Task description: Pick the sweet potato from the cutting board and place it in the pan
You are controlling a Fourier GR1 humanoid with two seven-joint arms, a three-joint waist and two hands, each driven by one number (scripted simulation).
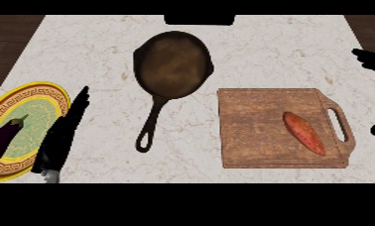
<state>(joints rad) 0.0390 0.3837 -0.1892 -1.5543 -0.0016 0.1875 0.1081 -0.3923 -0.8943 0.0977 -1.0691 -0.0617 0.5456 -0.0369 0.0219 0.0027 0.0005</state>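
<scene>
Lying on the cutting board (256, 131), the sweet potato (304, 133) sits in the board's right half, close to the handle cutout, with its long axis running on a diagonal from upper left to lower right. Nothing touches it. The board is a brown wooden rectangle at the right of the marble counter (88, 46), with its handle on the right side.

The pan (173, 65) stands to the left of the board, apart from it, near the middle of the counter. It is a dark skillet with its bowl toward the far edge and its long handle pointing toward the near edge. The bowl holds nothing.

A plate (36, 103) with a yellow patterned rim lies at the left edge of the counter, partly cut off by the view. An eggplant (10, 133) rests on it, dark purple, also cut off at the left.

The left hand (67, 123) stands just right of the plate, fingers straight and pointing up, holding nothing. The right hand (364, 57) shows only as dark fingertips at the right edge, beyond the board; whether it is spread or closed cannot be told.
</scene>
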